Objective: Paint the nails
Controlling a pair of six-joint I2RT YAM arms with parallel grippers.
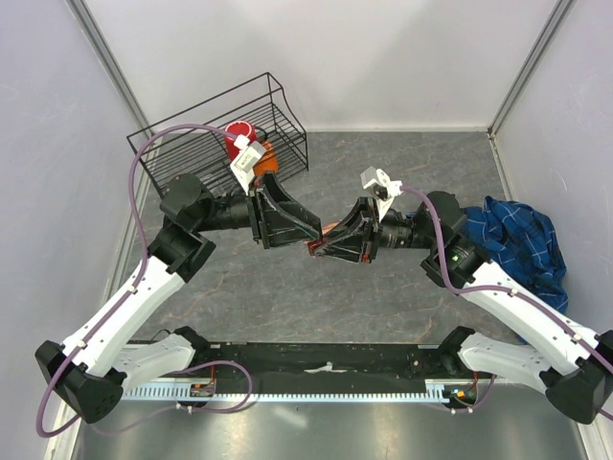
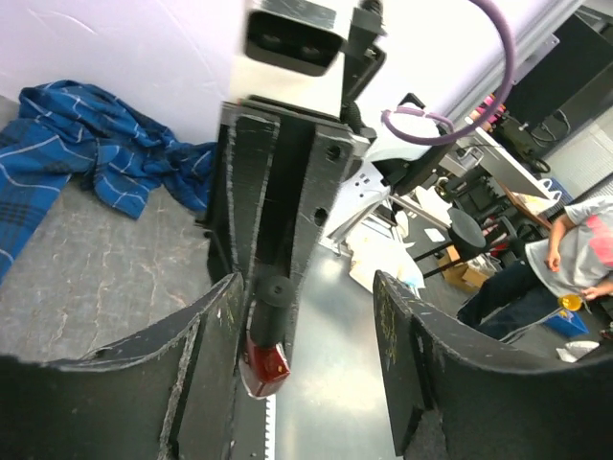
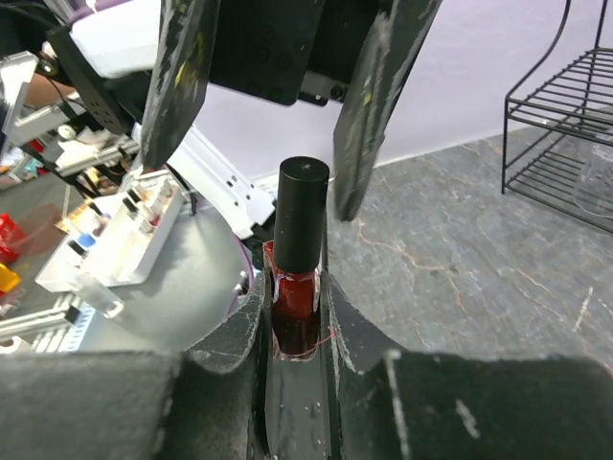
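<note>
My right gripper (image 1: 321, 247) is shut on a small red polish bottle (image 3: 295, 297) with a black cap (image 3: 303, 209), held above the table's middle. My left gripper (image 1: 308, 233) meets it tip to tip and is open. Its fingers (image 3: 182, 86) stand either side of the cap without closing on it. In the left wrist view the bottle (image 2: 266, 356) lies close to the left finger (image 2: 206, 335), with a wide gap to the other finger. The fake hand and its nails are not visible. A blue plaid cloth (image 1: 517, 240) lies at the right.
A black wire basket (image 1: 206, 144) stands at the back left with a red cup (image 1: 238, 132) and an orange thing (image 1: 264, 156) in it. The basket also shows in the right wrist view (image 3: 565, 125). The plaid cloth (image 2: 86, 144) lies against the right wall.
</note>
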